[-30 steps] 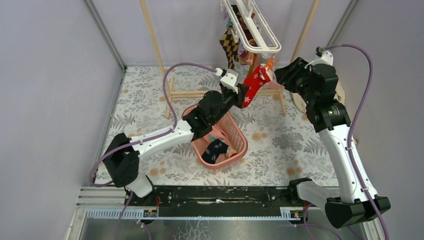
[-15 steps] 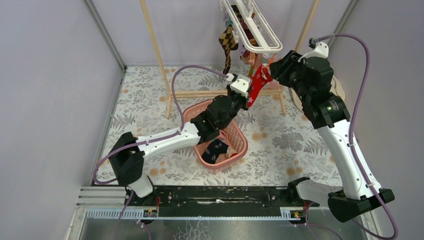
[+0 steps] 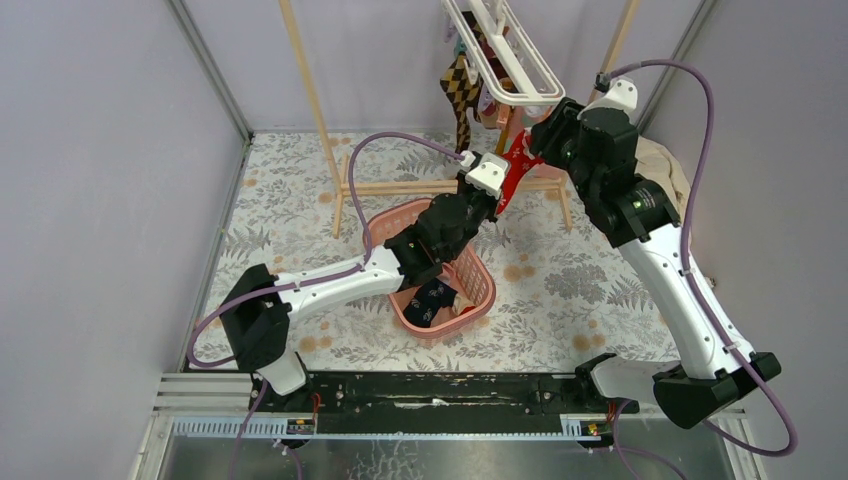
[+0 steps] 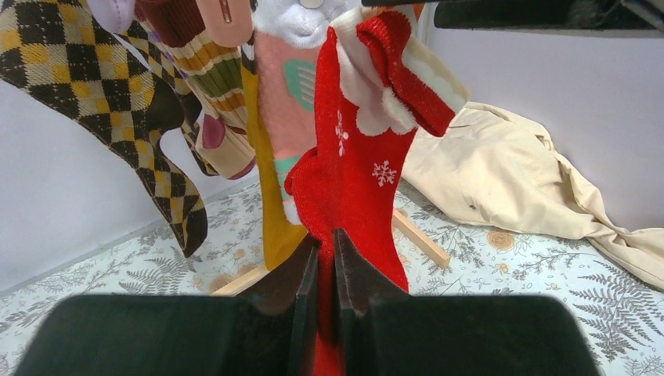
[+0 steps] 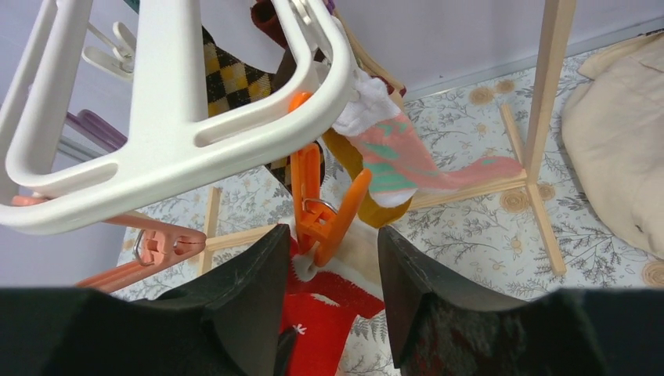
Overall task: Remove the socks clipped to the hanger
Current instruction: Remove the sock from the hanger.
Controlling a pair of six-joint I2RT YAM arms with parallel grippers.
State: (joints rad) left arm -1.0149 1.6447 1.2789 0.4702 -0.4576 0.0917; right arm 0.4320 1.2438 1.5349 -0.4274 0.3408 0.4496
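Note:
A red sock [image 4: 356, 172] with white snowflakes hangs from an orange clip [image 5: 325, 211] at the near end of the white hanger [image 5: 180, 149]. My left gripper [image 4: 326, 251] is shut on the red sock's lower part, below the hanger [image 3: 510, 60]. My right gripper [image 5: 333, 258] is open, one jaw on each side of the orange clip, just above the sock's white cuff. A brown-tan argyle sock [image 4: 94, 86], a mustard sock [image 4: 270, 211] and a pink-teal sock [image 5: 399, 160] also hang from the hanger.
A pink basket [image 3: 475, 265] under my left arm holds a navy sock [image 3: 430, 300] and others. A beige cloth [image 4: 509, 180] lies at the right wall. The wooden rack [image 3: 320, 110] carries the hanger, with its base bars on the floral mat.
My right gripper has moved left and up to the hanger's end, closing in around the orange clip. My left gripper has barely moved, with the red sock held.

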